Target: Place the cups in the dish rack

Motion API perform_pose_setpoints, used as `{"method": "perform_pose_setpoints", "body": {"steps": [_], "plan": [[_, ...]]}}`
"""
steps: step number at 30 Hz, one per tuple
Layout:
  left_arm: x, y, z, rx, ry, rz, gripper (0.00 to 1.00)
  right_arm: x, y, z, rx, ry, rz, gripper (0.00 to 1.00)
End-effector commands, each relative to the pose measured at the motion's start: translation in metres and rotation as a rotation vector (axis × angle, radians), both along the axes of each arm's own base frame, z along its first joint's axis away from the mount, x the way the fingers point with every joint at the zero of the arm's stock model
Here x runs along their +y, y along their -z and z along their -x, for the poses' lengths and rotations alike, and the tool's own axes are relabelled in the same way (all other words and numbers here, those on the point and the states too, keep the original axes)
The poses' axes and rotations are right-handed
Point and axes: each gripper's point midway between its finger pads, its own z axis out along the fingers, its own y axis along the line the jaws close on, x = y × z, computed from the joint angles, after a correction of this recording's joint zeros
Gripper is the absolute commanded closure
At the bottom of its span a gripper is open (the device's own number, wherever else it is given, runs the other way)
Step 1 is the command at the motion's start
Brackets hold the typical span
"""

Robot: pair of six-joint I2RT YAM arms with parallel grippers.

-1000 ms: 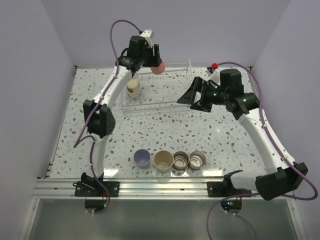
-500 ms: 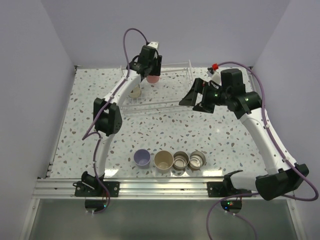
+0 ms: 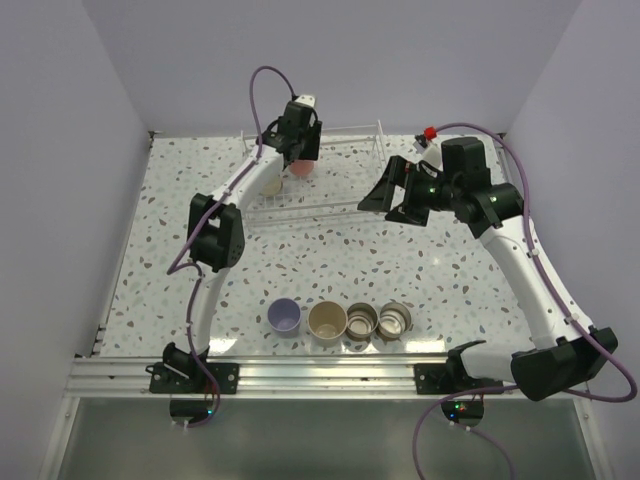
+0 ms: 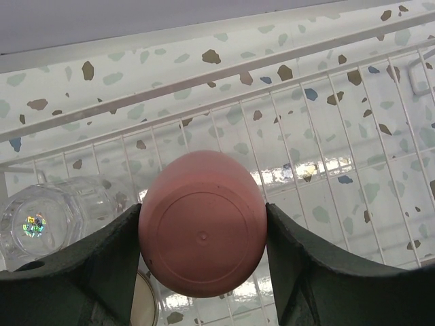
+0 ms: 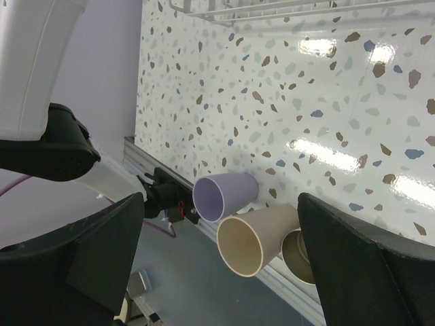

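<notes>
Gripping the coral cup (image 4: 202, 234) sideways between my left fingers (image 4: 88, 272), inside the rack (image 4: 380, 102), perhaps touching its wires; my right fingers (image 5: 102, 251) spread wide, holding nothing.

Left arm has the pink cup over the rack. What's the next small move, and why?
Probably lower the left end effector straight down a little, then release. It grips the pink cup mouth-down, apparently just above the floor of the rack. Bare wires lie beneath it and the clear glass sits off to one side, so nothing seems to block the descent.
</notes>
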Motion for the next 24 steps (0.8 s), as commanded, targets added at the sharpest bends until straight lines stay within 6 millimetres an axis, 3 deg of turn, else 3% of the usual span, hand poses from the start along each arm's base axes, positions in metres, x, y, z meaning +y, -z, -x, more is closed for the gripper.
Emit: {"method": "perform_pose_setpoints", "body": {"steps": [1,6,7,10,16,21,22,23,24], "plan": [[0.004,-0.033,-0.009,-0.089,-0.029,0.032,0.56,-0.001,-0.010,0.000,-0.042,0.001,-0.007,0.02],[0.003,-0.039,-0.009,-0.099,-0.028,0.038,0.25,0.000,-0.009,-0.001,-0.040,0.001,-0.006,0.02],[0.005,-0.041,-0.009,-0.105,-0.036,0.032,0.16,-0.001,-0.009,-0.001,-0.040,0.002,-0.005,0.02],[0.009,-0.056,-0.009,-0.135,-0.044,0.029,0.00,-0.001,-0.009,-0.002,-0.044,0.003,-0.003,0.02],[0.008,-0.107,-0.007,-0.231,-0.031,0.073,0.00,-0.001,-0.006,-0.003,-0.044,0.000,0.007,0.02],[0.012,-0.189,0.006,-0.371,-0.035,0.150,0.00,-0.009,0.009,-0.003,-0.047,0.012,0.067,0.02],[0.015,-0.199,0.009,-0.387,-0.042,0.159,0.00,-0.013,0.022,0.002,-0.023,0.000,0.106,0.02],[0.019,-0.223,0.018,-0.425,-0.047,0.182,0.00,-0.014,0.030,0.004,-0.008,-0.009,0.141,0.02],[0.021,-0.228,0.022,-0.432,-0.051,0.193,0.00,-0.010,0.037,0.009,-0.009,-0.034,0.184,0.02]]}}
